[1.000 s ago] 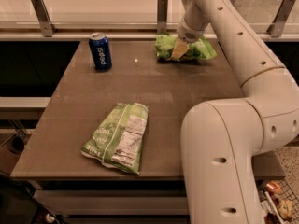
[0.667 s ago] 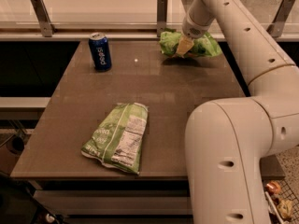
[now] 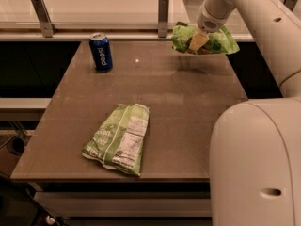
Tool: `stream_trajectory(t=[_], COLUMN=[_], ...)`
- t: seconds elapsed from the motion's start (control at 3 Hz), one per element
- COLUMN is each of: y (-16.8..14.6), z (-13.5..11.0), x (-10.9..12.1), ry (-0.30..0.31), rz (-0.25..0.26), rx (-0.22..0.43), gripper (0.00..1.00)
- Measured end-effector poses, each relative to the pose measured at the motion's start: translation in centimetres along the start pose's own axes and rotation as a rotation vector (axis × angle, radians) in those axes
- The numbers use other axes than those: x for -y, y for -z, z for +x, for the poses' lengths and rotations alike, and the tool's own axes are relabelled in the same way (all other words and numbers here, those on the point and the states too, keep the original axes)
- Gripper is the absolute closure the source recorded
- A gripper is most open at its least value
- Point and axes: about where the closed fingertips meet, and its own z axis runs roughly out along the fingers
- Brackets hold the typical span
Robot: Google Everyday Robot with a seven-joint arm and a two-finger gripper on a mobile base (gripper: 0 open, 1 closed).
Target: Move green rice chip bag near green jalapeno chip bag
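Observation:
The green rice chip bag (image 3: 219, 40) is bright lime green with dark green spots. My gripper (image 3: 197, 42) is shut on it and holds it in the air above the table's far right corner. The green jalapeno chip bag (image 3: 119, 139) lies flat near the table's front edge, left of centre, back side up with its white nutrition label showing. The two bags are far apart.
A blue Pepsi can (image 3: 101, 52) stands upright at the table's far left. The brown table (image 3: 188, 107) ends at a rail with metal posts (image 3: 163, 16) behind it. My large white arm (image 3: 254, 159) fills the right foreground.
My gripper has lifted the green rice chip bag off the table surface and raised it. The jalapeno bag and the can have not moved.

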Motion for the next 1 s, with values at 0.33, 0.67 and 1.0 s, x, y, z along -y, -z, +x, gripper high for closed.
stream_trajectory(t=[0.33,0.67,1.0], y=[2.8,5.3,7.6], z=[1.2,2.5,3.8], x=[-1.2,-3.0,-5.1], ry=[-0.013,-0.027,-0.014], rz=[0.026,0.039,0.014], rx=[-0.015,-0.021,0.018], gripper=[1.00,1.00,1.00])
